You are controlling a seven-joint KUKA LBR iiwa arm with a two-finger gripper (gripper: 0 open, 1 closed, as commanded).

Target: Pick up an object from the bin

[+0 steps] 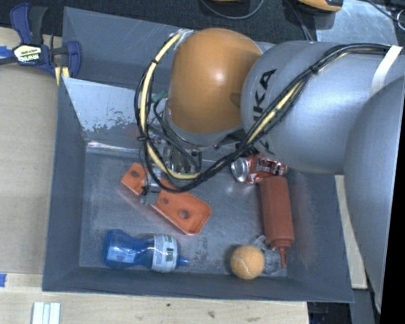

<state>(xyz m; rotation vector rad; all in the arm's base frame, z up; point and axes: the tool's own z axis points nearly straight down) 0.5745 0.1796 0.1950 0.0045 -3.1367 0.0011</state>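
Since the grey arm [317,112] comes in from the view's right and spreads across the far half of the bin [67,200], you get little sight of what hangs beneath it. Its orange wrist cover [208,78] sits directly above the dark mechanism that carries the jaws, so you cannot tell whether the jaws are open or closed, and nothing can be seen gripped. Take the orange flat piece [182,212] on the bin's floor as your mark. It is the thing nearest the jaws, lying just on the near side of them, and its long axis runs from the view's upper left down to the lower right. Its upper-left end reaches under the wrist's cables, while its broader end lies clear. If you go for it, the jaws would likely need to close across that axis, not along it. To the right of the orange flat piece, well apart, a red-brown cylinder [277,211] lies nearly lengthwise toward the near wall. On the near side of the piece and a little left, a blue bottle [138,250] lies on its side. Nearer and to the right of the piece sits a tan ball [247,261], just beside the cylinder's near end. A red drink can with a silvery end [241,169] lies beyond and to the right of the piece, at the cylinder's far end.
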